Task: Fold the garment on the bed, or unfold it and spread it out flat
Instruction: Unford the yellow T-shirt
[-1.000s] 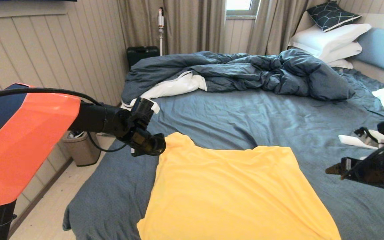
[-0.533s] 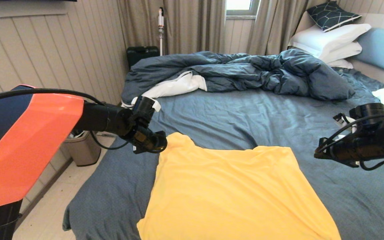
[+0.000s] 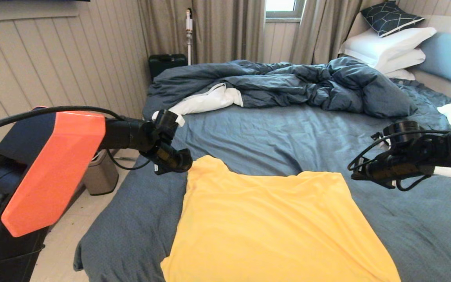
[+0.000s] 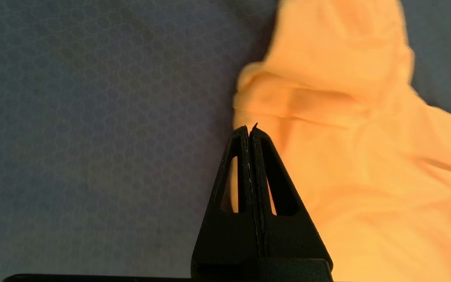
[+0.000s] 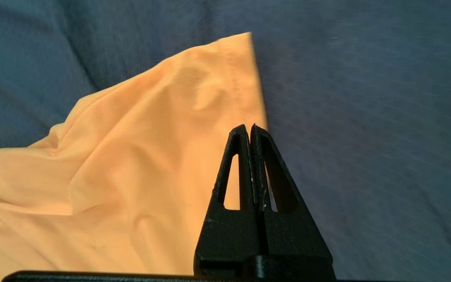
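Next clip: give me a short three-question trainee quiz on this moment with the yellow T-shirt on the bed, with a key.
1. True or false: the left hand has a fold of the T-shirt pinched between its fingers.
2. Which far corner of the T-shirt is the right hand nearest? A) the robot's left B) the robot's right C) neither, it is over the pillows
3. Fill in: the rumpled dark blue ______ lies bunched across the far side of the bed.

Key
1. False. The fingers are shut on nothing, tips by the shirt's edge.
2. B.
3. Duvet.
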